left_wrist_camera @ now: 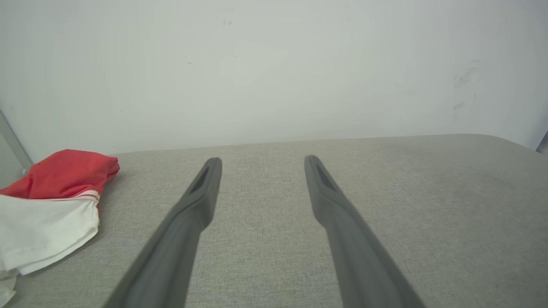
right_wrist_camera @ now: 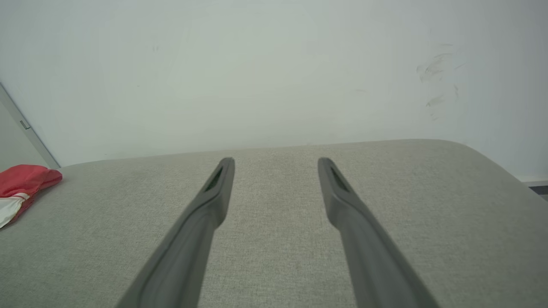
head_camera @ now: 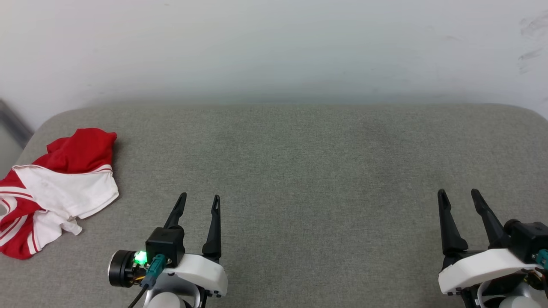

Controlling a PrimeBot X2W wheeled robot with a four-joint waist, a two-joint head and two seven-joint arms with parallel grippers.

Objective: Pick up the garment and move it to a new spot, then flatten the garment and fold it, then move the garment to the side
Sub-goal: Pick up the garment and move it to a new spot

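Observation:
The red and white garment (head_camera: 55,188) lies crumpled at the far left edge of the grey cushioned surface (head_camera: 299,171), partly cut off by the head view's edge. It also lies at the left of the left wrist view as the garment (left_wrist_camera: 51,205) and small at the far left of the right wrist view as the garment (right_wrist_camera: 19,188). My left gripper (head_camera: 200,198) hovers low to the garment's right, open and empty, apart from the cloth. My right gripper (head_camera: 459,193) stands open and empty at the lower right.
A pale wall (head_camera: 274,47) rises right behind the cushioned surface. The surface's rounded corners fall away at the back left and back right. A grey strip (head_camera: 13,122) runs beside the left corner.

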